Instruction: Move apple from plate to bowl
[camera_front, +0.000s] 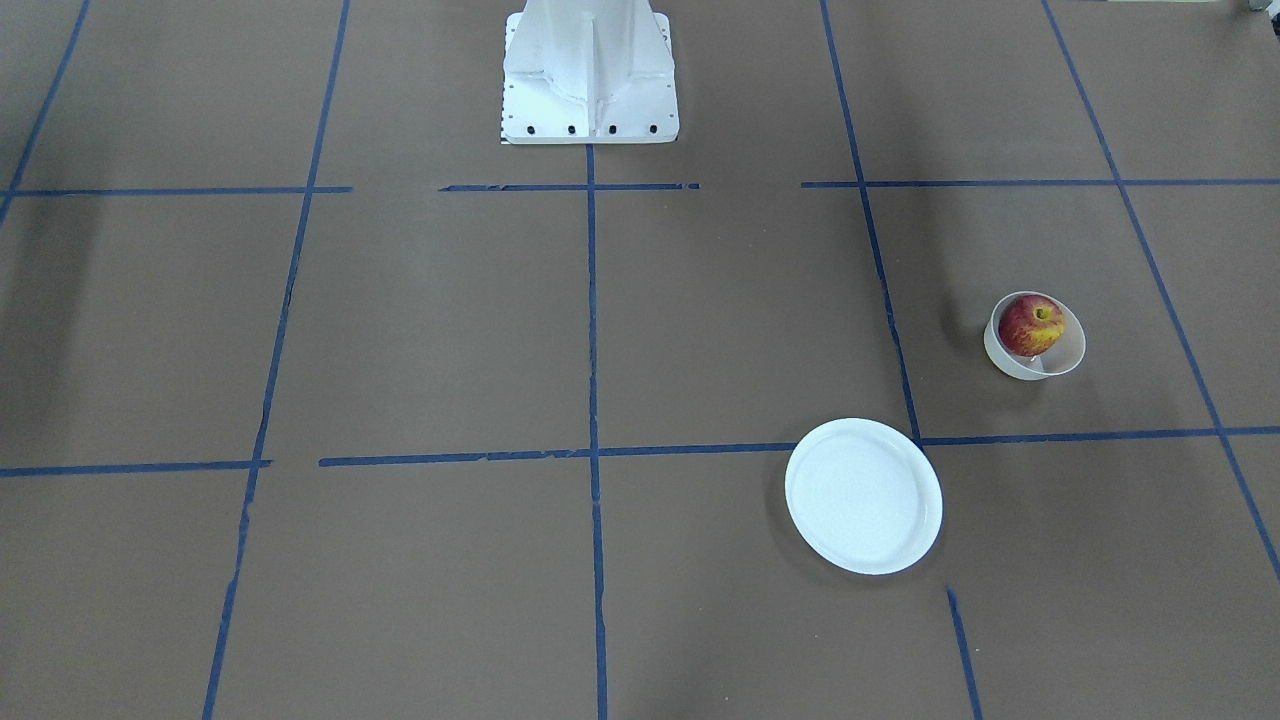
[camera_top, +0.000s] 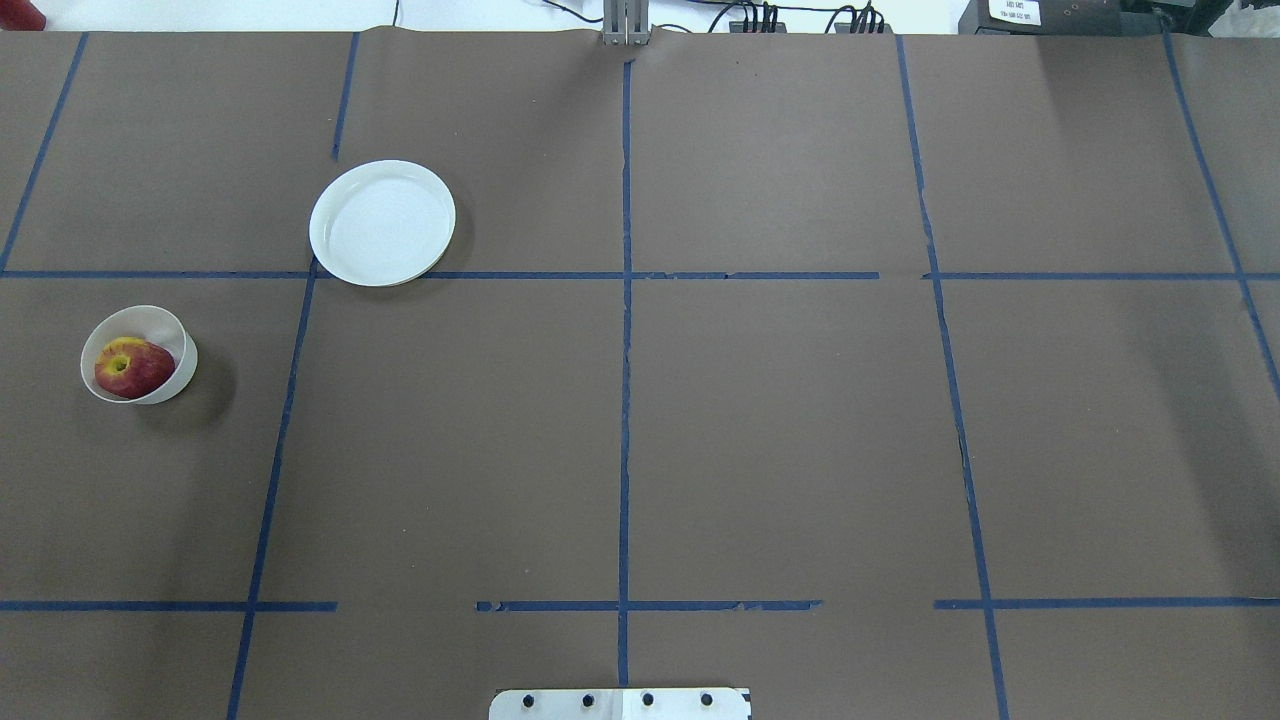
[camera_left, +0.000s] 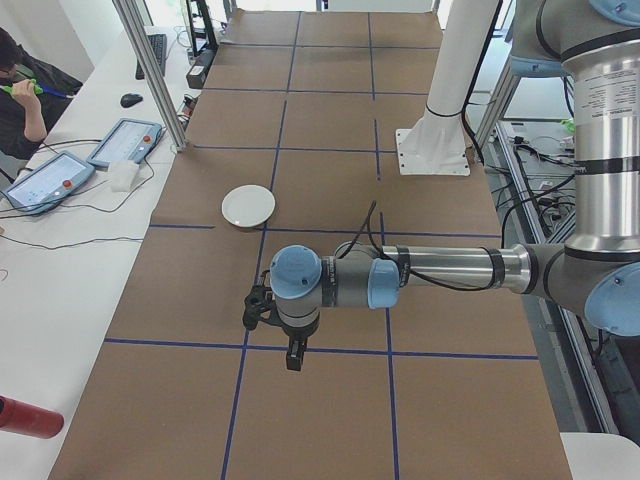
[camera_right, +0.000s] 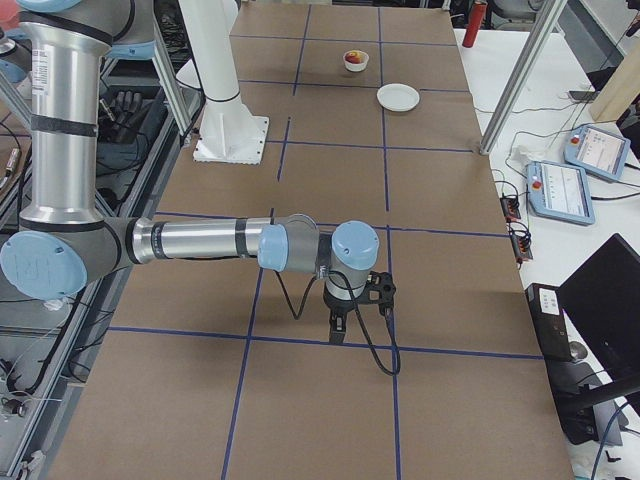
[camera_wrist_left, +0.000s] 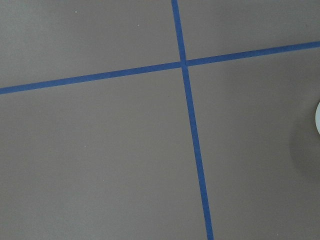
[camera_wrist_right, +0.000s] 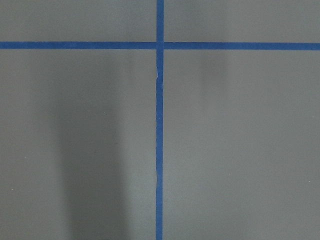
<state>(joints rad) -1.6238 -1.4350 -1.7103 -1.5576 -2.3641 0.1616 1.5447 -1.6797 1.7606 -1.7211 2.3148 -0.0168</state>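
Observation:
The red and yellow apple (camera_front: 1031, 325) lies inside the small white bowl (camera_front: 1066, 345), stem dimple up. In the overhead view the apple (camera_top: 133, 368) and bowl (camera_top: 152, 324) sit at the table's left. The flat white plate (camera_front: 863, 497) is empty and stands apart from the bowl; overhead it (camera_top: 383, 222) is at the far left-centre. Both grippers show only in the side views: the left gripper (camera_left: 292, 358) and the right gripper (camera_right: 337, 330) hang over bare table. I cannot tell whether they are open or shut. Nothing shows in either of them.
The white robot pedestal (camera_front: 590, 75) stands at the table's middle edge. Blue tape lines (camera_top: 625, 350) grid the brown table. A side bench with tablets (camera_left: 120, 145) and a seated operator (camera_left: 25, 95) runs along the far side. Aluminium posts (camera_right: 520, 75) stand by it.

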